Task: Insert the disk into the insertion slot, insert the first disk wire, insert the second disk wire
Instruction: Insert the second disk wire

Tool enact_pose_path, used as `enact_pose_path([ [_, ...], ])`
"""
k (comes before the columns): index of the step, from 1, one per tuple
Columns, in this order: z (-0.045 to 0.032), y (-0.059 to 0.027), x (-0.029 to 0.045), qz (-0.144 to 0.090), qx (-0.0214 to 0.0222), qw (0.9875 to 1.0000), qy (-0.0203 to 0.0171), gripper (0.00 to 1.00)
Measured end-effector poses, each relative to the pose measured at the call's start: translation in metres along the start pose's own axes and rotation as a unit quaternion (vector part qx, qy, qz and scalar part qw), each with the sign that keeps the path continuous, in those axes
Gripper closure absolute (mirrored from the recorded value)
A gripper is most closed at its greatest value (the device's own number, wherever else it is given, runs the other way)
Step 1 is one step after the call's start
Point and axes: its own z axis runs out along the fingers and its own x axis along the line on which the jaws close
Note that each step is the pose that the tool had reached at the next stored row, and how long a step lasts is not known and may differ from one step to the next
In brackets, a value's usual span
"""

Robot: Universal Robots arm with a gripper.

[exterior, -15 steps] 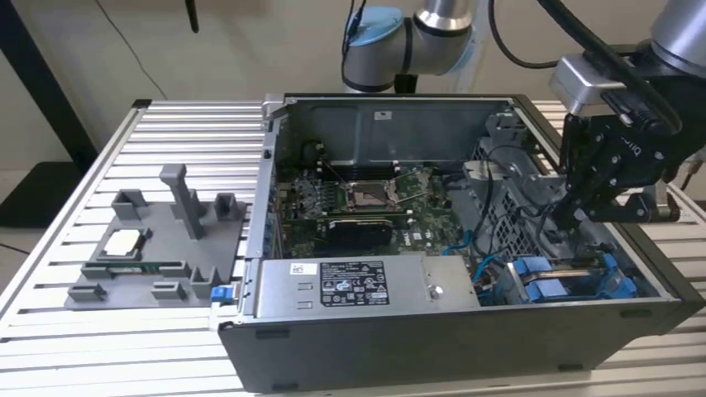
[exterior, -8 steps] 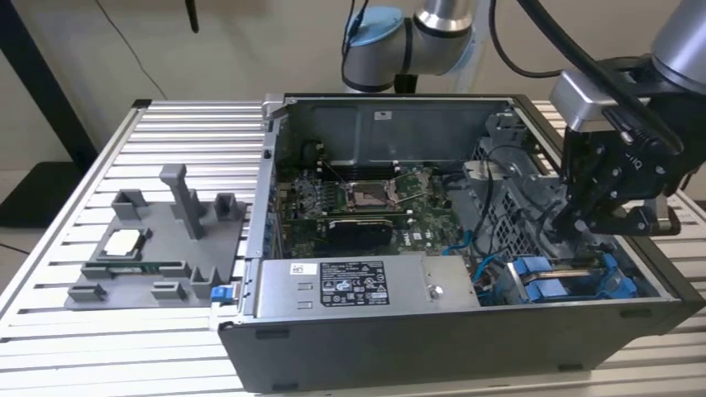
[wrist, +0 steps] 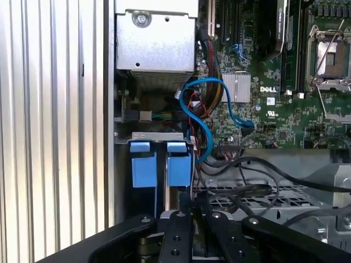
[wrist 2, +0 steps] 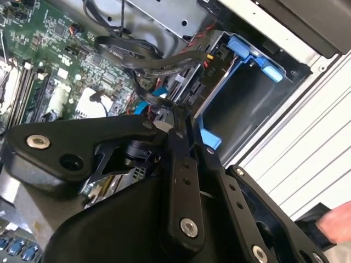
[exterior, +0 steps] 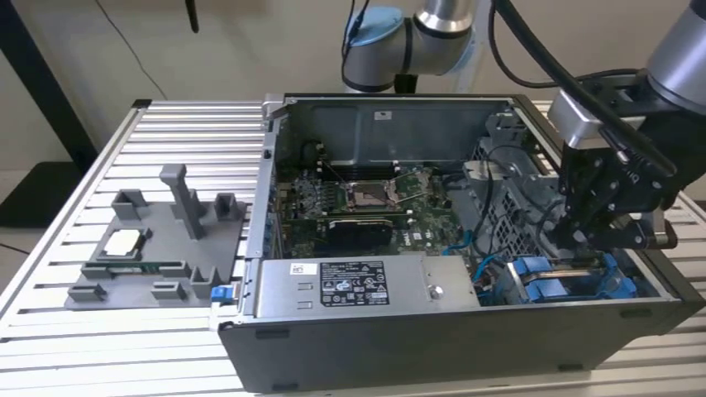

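Black gripper [wrist 2: 181, 123] is held over the insertion slot [exterior: 574, 277] w/ blue fittings, at the case's corner on the exterior view's right. Fingers appear nearly closed; what's gripped can't be told. Disk isn't identifiable. Wire should be aligned squarely, pressed gently.

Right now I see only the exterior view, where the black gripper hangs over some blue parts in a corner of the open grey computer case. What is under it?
Observer: In the second wrist view the gripper sits right beside a bundle of flat black cables.
Operator: And those blue parts?
Observer: In the first wrist view they are two blue plastic tabs, side by side below a grey metal bracket.
Operator: Any wires near them?
Observer: A bright blue cable loops from beside the tabs over to the green circuit board.
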Motion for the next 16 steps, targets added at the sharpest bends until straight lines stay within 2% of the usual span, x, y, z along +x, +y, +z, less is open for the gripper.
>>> enact_pose_path([
  [10,0.0112,-0.0033,0.0015,-0.003,0.0084,1.0000,0.0000,0.84],
  [16,0.0152,-0.0072,0.0019,-0.006,0.0143,0.9999,0.0000,0.84],
])
